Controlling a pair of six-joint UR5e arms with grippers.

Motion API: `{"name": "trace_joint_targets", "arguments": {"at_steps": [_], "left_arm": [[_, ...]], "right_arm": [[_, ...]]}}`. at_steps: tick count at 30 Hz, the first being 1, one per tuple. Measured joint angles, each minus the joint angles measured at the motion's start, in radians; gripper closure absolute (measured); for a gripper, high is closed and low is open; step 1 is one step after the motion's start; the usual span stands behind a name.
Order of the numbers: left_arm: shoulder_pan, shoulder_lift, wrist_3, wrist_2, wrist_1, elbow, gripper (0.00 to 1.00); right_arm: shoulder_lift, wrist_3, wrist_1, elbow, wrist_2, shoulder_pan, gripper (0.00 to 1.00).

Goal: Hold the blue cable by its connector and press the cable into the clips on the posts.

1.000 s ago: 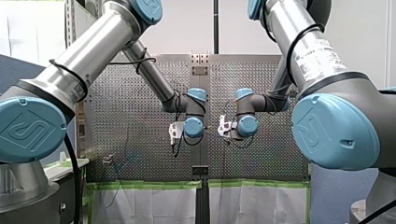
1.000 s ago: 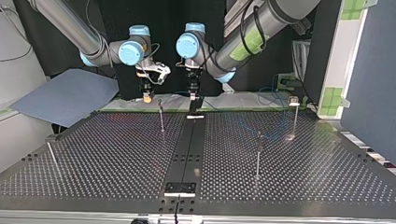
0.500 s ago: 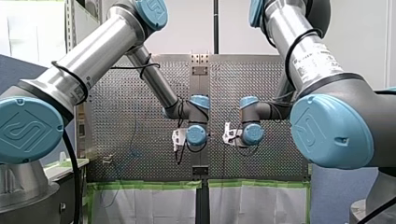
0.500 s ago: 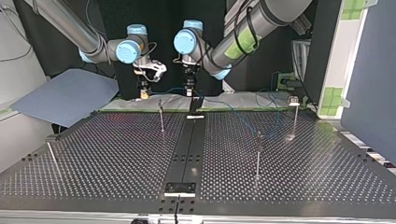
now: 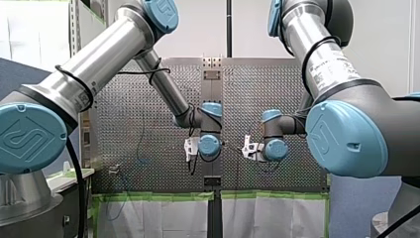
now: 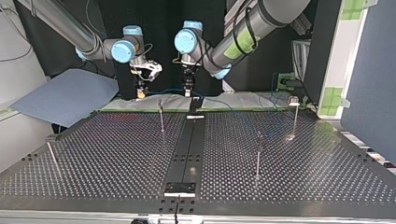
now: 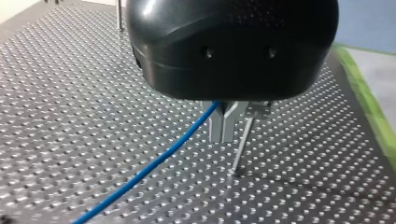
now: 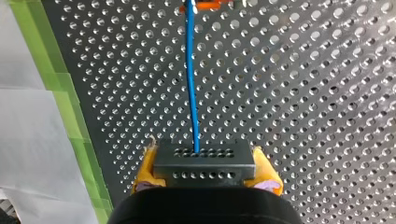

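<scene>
My right pincer (image 8: 204, 161) is clenched, its yellow pads (image 8: 146, 167) squeezing the black, hole-dotted connector (image 8: 205, 171). The blue cable (image 8: 190, 79) runs straight ahead from it over the perforated metal table (image 8: 303, 93). My left pincer (image 7: 223, 135) has its grey metal fingers (image 7: 217, 128) pressed together, seemingly nipping the cable, with a thin post (image 7: 242, 147) just behind. Green tape (image 8: 70, 107) edges the table.

Even, bright room light fills the front view, and the brushed silver tube of my left arm (image 5: 94, 59) carries soft glare. In the top view the backdrop is dark, and the perforated grey metal table (image 6: 116, 154) shines dully toward its near edge. Close to the lens, the dark bodies of my left gripper (image 7: 227, 133) and my right gripper (image 8: 205, 170) go soft. The thin blue cable (image 8: 189, 70) and the black rectangular connector (image 8: 204, 161) read crisp.
</scene>
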Motion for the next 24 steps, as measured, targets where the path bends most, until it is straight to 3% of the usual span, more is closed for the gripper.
{"name": "trace_joint_targets", "arguments": {"at_steps": [4,8,16,24], "left_arm": [[-0.003,-0.03,0.0,0.009,-0.015,0.009,0.98],[-0.006,-0.063,0.001,0.013,-0.039,0.035,0.98],[-0.025,-0.105,-0.001,0.012,-0.079,0.104,0.98],[-0.037,-0.144,-0.014,-0.001,-0.107,0.179,0.98]], "right_arm": [[0.001,0.019,-0.017,0.001,-0.015,-0.014,1.0],[0.001,0.026,-0.031,0.002,-0.036,-0.028,1.0],[0.003,0.01,-0.042,-0.001,-0.081,-0.045,1.0],[0.006,0.009,-0.045,-0.004,-0.135,-0.061,1.0]]}}
